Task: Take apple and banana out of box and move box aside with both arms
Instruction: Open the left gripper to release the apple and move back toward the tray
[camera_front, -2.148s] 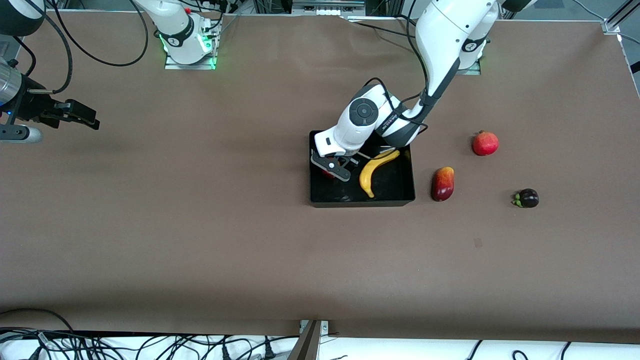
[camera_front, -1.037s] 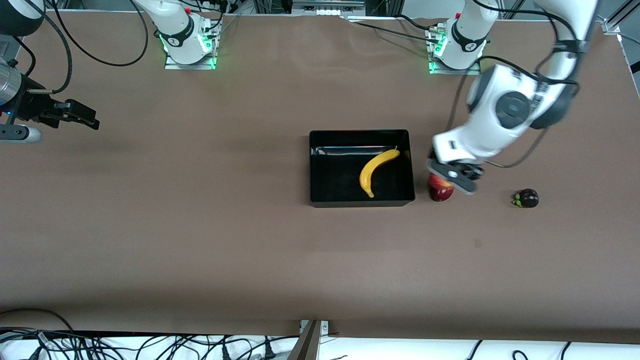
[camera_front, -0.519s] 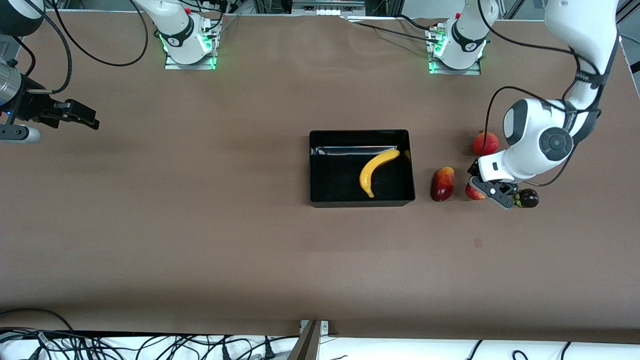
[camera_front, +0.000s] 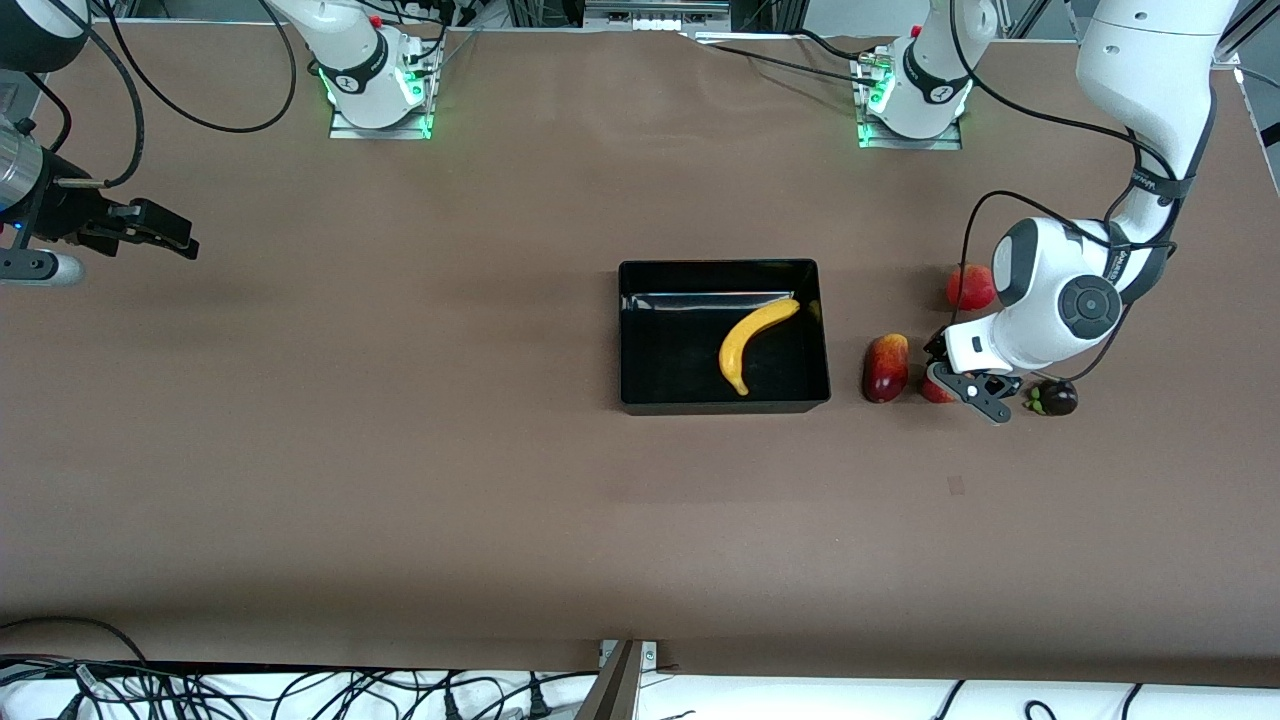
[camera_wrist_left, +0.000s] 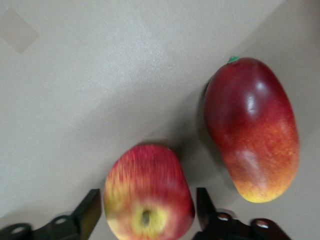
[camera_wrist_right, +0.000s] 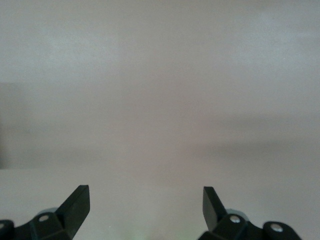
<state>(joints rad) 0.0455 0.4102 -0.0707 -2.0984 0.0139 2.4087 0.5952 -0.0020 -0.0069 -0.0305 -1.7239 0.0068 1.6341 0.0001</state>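
**Q:** Front view first, starting low in the frame. What lies nearest the camera?

**A:** The dark purple mangosteen (camera_front: 1056, 398), on the brown counter (camera_front: 400, 480) toward the left arm's end. Just beside it, at about the same height in the frame, is the left gripper (camera_front: 960, 392), low over the counter between the mangosteen and the mango (camera_front: 886, 367).

**Q:** Are its jaws holding anything?

**A:** No. The jaws are open around the red apple (camera_front: 936, 389). The left wrist view shows one black finger (camera_wrist_left: 91, 212) beside each flank of the fruit, with its yellow stem end facing the camera. I cannot tell whether the apple rests on the counter or is just above it. It is close beside the mango but not touching it.

**Q:** And the box?

**A:** The black box (camera_front: 640, 340) sits mid-frame, beside the mango on the side toward the right arm's end. The banana (camera_front: 752, 340) lies inside it, slanted, in the half nearer the mango.

**Q:** Higher up in the frame?

**A:** The pomegranate (camera_front: 966, 288) is farther from the camera than the apple, and the left arm's wrist partly covers it.

**Q:** What about the other arm?

**A:** The right gripper (camera_front: 180, 240) is idle over bare counter at the right arm's end of the frame, well apart from everything. Its jaws stand spread, with nothing between them.
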